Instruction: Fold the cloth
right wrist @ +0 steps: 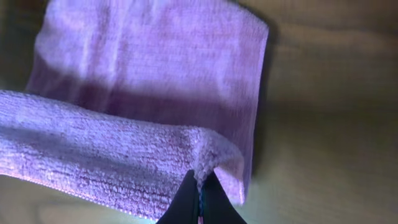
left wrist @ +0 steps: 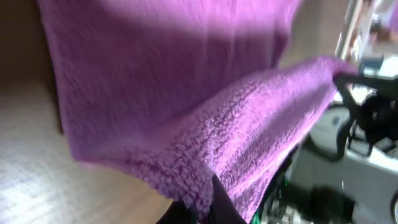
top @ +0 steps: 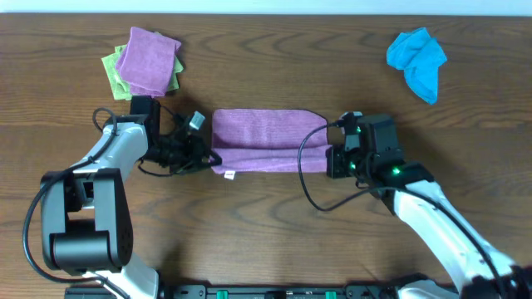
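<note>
Purple cloth (top: 268,133) lies mid-tabletop (top: 249,228), long side running left to right, between my two arms; my left hand (top: 209,158) is clamped on its near left corner, my right hand (top: 330,159) is clamped on its near right corner; right wrist view shows the fingertips (right wrist: 200,193) pinched together on a rolled-up bit of hem; left wrist view shows the near hem raised off the wood at my left hand (left wrist: 208,202), far part flat underneath.

Progress, my read: first fold in hand, not done; near edge lifted and hanging between the hands, not yet laid on the far edge; left to do: carry it over, line up the hems, let go, maybe a second fold.

Room: bare wood beyond the far edge, free to move over; stack (top: 148,62) of folded cloths sits far left, near my left arm; blue rag (top: 418,60) far right, well apart; a cable loops just beside the right corner, could snag.
</note>
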